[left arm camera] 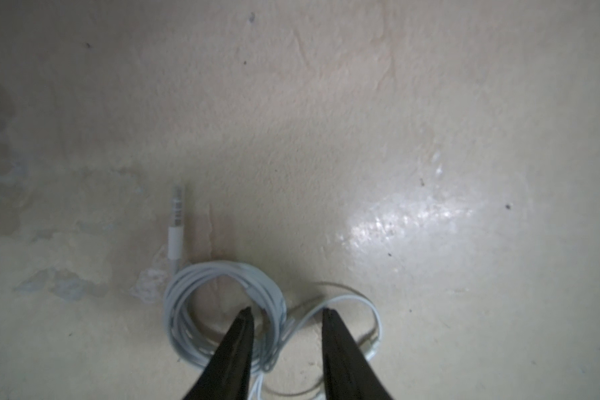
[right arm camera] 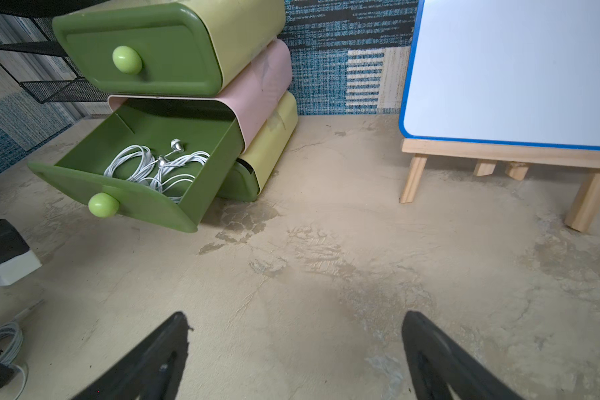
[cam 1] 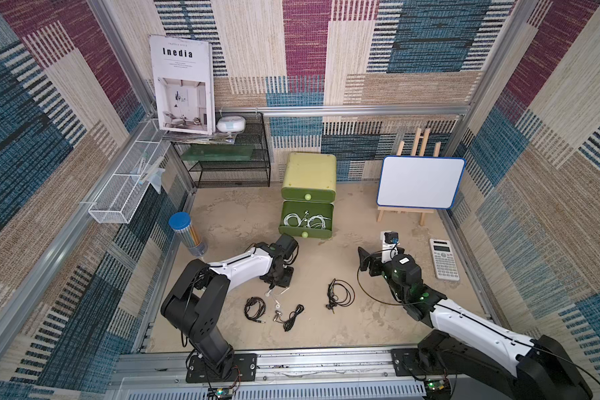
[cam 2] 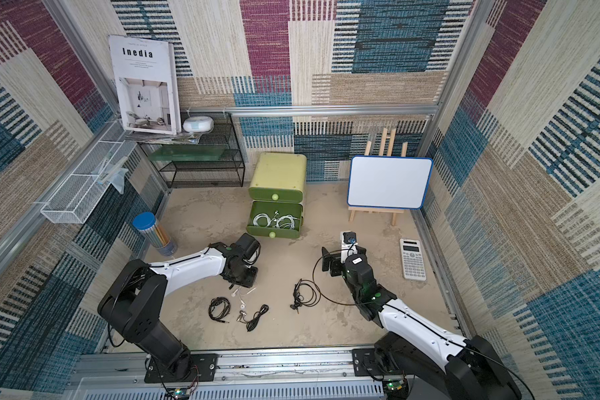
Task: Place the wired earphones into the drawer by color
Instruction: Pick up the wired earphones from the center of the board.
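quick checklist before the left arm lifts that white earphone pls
1. Left gripper straddles the white earphones: ok, coil strands lie between the fingers.
2. Grip closed on them: not ok, a gap shows.
3. Open drawer matches colour: ok, stored white earphones lie inside.
4. Right gripper out of the way: ok, open, empty, apart from the drawer.
5. Loose earbud free of the black earphones: cannot tell.

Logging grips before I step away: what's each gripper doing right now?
Left gripper: open, jaws straddling the loose white earphones, not clamped.
Right gripper: open, empty.
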`<state>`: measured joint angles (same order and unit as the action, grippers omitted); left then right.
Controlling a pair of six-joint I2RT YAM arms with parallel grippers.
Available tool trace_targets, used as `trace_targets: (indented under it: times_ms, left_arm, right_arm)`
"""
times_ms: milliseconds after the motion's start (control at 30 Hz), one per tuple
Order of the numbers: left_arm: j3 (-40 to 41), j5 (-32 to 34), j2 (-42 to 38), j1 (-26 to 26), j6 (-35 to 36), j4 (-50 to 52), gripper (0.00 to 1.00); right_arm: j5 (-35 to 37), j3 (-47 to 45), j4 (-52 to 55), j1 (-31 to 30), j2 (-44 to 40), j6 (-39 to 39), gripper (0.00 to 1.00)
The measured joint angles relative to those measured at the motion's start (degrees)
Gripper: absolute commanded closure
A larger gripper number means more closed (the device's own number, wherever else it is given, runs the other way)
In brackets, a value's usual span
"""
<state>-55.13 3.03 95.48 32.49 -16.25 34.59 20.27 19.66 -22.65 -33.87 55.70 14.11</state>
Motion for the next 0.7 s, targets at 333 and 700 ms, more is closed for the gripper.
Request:
trace_targets:
  times_ms: [333,700]
  left_arm:
    - [-0.4,-0.1,1.4,0.0,-0.2,0.0,0.71]
    - [-0.5,-0.2,1.5,0.1,-1.2,-0.2,0.86]
  right_arm:
    - [0.1,0.0,0.0,0.0,0.0,0.0,0.01]
    - [0.1,0.0,0.0,0.0,-0.3,0.0,0.01]
